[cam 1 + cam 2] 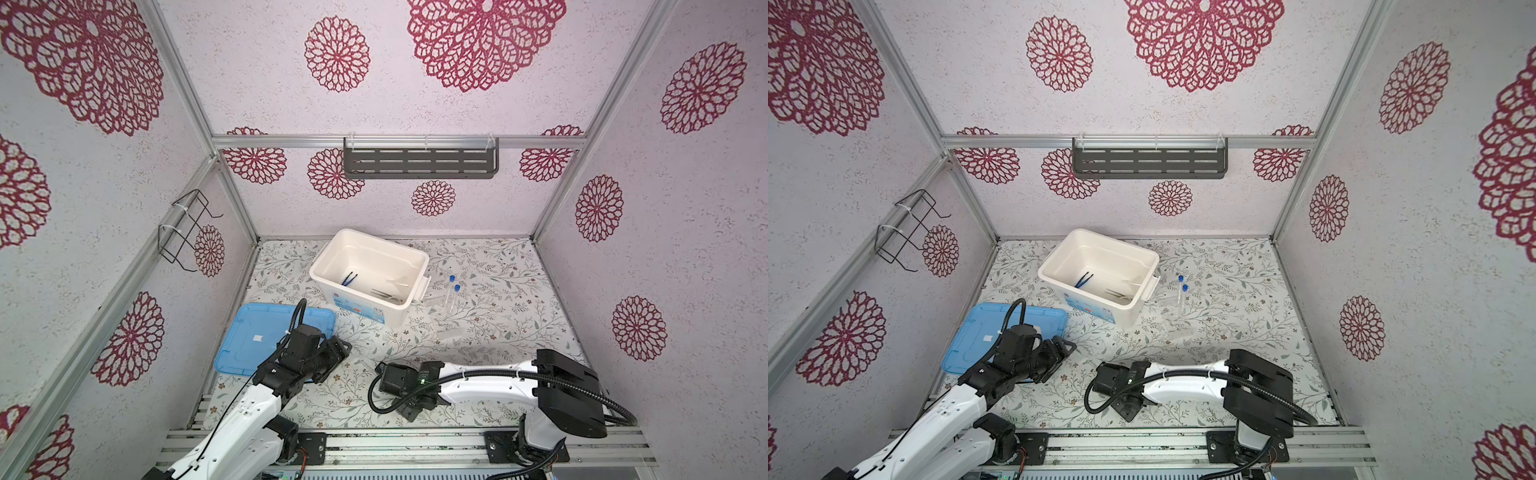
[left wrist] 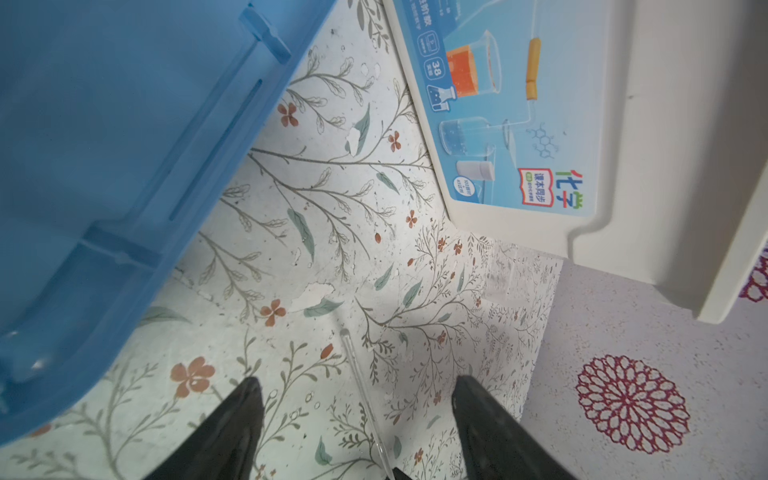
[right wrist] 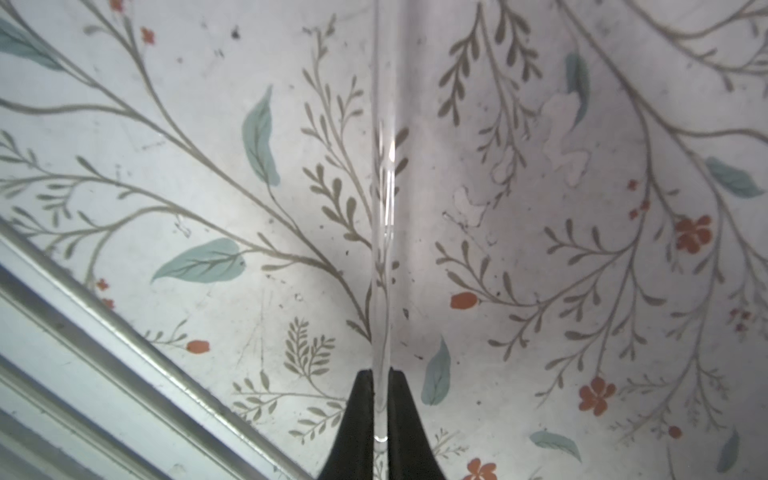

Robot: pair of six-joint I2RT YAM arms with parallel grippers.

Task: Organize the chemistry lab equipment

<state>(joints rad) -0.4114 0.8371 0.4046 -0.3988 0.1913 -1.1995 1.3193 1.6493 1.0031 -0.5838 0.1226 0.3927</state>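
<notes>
Top views both took in the whole counter (image 1: 519, 340), and I placed everything by the white box (image 1: 374, 255) standing near its middle. The blue lid (image 1: 249, 332) lay flat in front of the box and to its left. Two blue-capped test tubes (image 1: 452, 293) lay together just beside the box's right handle. Inside the box were the blue tweezers (image 1: 349, 278) and the grey tweezers (image 1: 384, 294). Smallest was the glass rod (image 3: 382, 208), well in front of the box.

The right jaws were clamped on the rod close to one end. The left jaws stood wide apart and empty, with the rod's free end showing between them, untouched as far as I could tell.

I judged the rod light, stiff, slick and brittle. A pinch at one end left a long length free to swing or slip, so a gentle hold nearer the middle would suit it better.

Against the patterned counter the top views barely caught the clear rod, and only the right wrist view showed the grip. Neither wrist view showed the box's contents.
</notes>
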